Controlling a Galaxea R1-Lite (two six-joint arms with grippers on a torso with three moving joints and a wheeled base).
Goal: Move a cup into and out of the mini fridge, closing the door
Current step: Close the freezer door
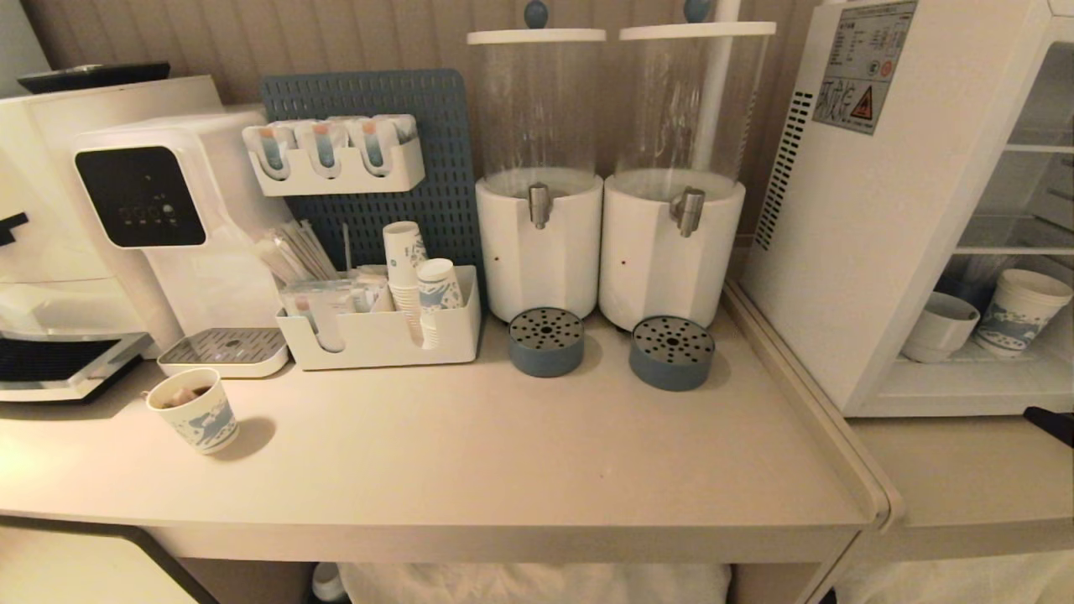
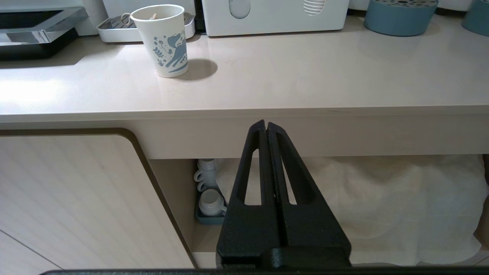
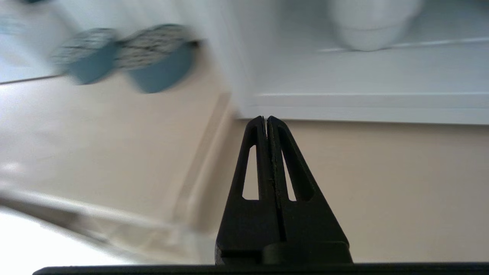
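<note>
The white mini fridge (image 1: 847,210) stands at the right of the counter, and its shelves show from the front. On its bottom shelf sits the squat white cup (image 1: 940,325), beside a taller patterned paper cup (image 1: 1019,310). My right gripper (image 3: 266,119) is shut and holds nothing. It hovers low over the counter, just in front of the fridge's bottom ledge (image 3: 344,109), with the cup (image 3: 372,26) beyond it. Only a black bit of that arm (image 1: 1053,422) shows in the head view. My left gripper (image 2: 266,123) is shut and empty, parked below the counter's front edge. The door is out of view.
Two cylindrical drink dispensers (image 1: 537,168) with blue drip cups (image 1: 671,352) stand left of the fridge. A paper cup (image 1: 195,411) sits at the front left, near a water machine (image 1: 159,210) and an organiser of cups (image 1: 377,335). A raised strip (image 1: 805,377) divides the counters. White mugs (image 2: 209,198) sit underneath.
</note>
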